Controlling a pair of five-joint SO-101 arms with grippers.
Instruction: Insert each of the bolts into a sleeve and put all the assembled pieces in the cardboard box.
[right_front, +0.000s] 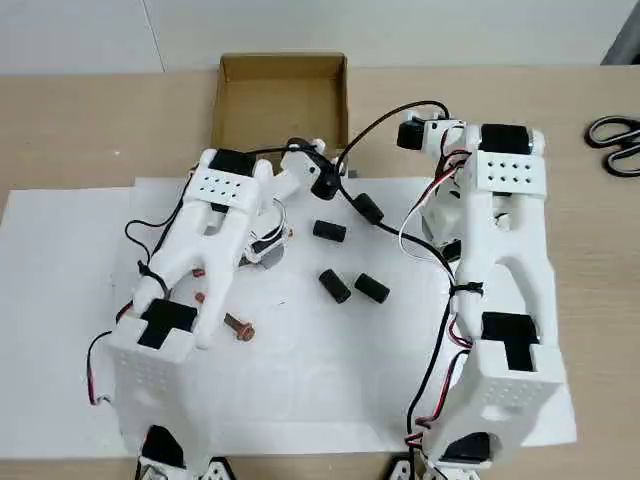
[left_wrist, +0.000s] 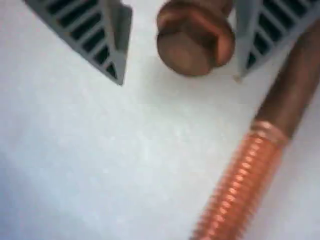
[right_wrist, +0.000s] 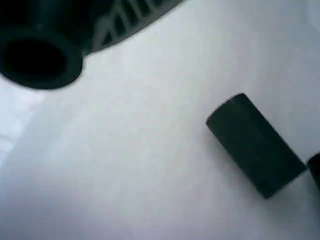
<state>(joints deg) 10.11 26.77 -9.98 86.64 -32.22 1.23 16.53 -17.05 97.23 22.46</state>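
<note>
Now the open, empty left gripper (left_wrist: 177, 79) straddles a copper-coloured metal bolt (left_wrist: 195, 42). Stiff, likely slippery: take its shank.

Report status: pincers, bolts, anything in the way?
Left pincer open around a bolt. Right pincer shut on a sleeve. Second bolt lies close beside.

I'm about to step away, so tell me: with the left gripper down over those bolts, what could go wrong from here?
The left gripper is open around one bolt, but a second bolt lies right beside one finger; closing could pinch or knock both. A black cable runs close by the loose sleeves and might snag as an arm moves.
</note>
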